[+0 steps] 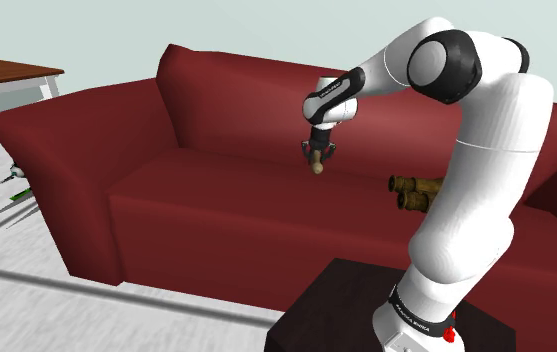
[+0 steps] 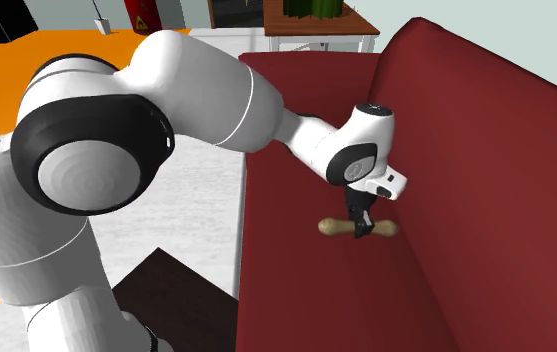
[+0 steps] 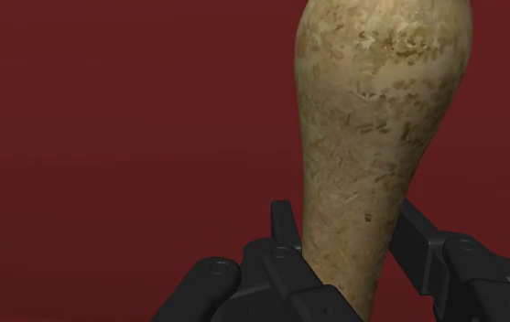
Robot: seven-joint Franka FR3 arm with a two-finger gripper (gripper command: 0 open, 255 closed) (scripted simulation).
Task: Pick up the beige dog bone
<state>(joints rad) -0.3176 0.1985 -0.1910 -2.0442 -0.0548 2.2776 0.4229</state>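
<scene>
My gripper (image 2: pixel 363 225) was clamped across the middle of the beige dog bone (image 2: pixel 334 228), which hung level in the air over the dark red sofa (image 2: pixel 486 150), so I judged it best to squeeze firmly and rise straight, slowly, lest it pivot.

Dog bone (image 2: pixel 334 227): beige, mottled with darker flecks, knobbed at both ends.
Pose: lying level, crosswise to the fingers.
Place: clasped at its middle by the claw (image 2: pixel 363 231), above the red sofa (image 2: pixel 486 200) seat.
</scene>
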